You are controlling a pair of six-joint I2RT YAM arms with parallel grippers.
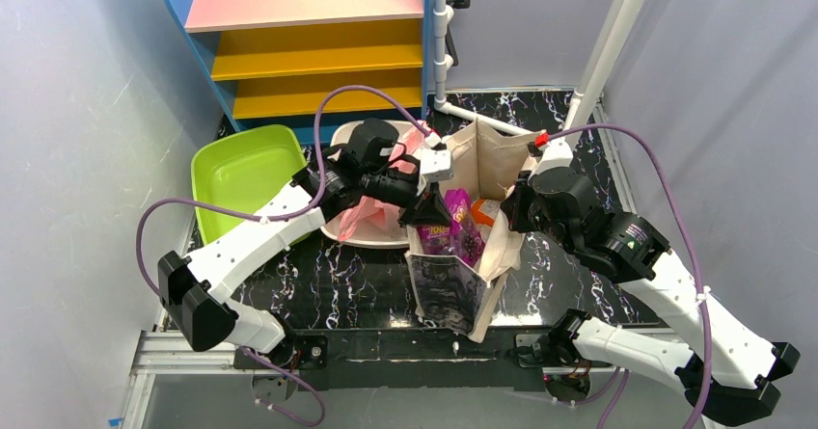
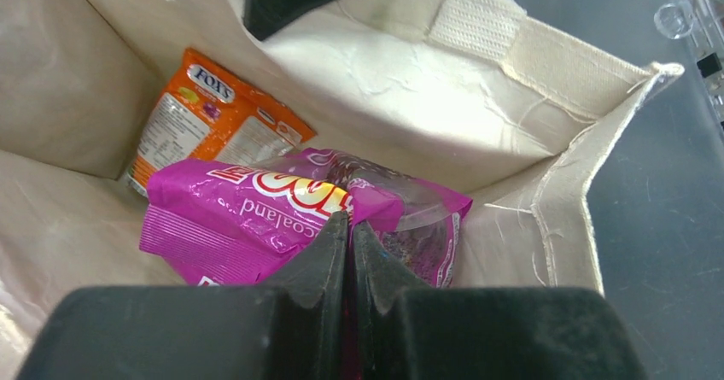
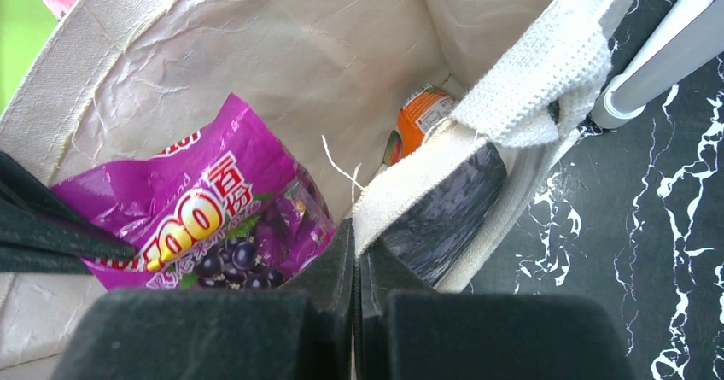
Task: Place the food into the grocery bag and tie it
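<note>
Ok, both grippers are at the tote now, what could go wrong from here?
1. The left gripper is shut on the purple packet at its edge; the thin film could slip or tear if pulled.
2. The right gripper pinches the tote by its rim; a tug may tip it.

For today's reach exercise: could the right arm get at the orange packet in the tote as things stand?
Probably not: the right tool is shut on the rim of the tote, and the orange packet lies deep inside, with the purple packet crowding the opening.
</note>
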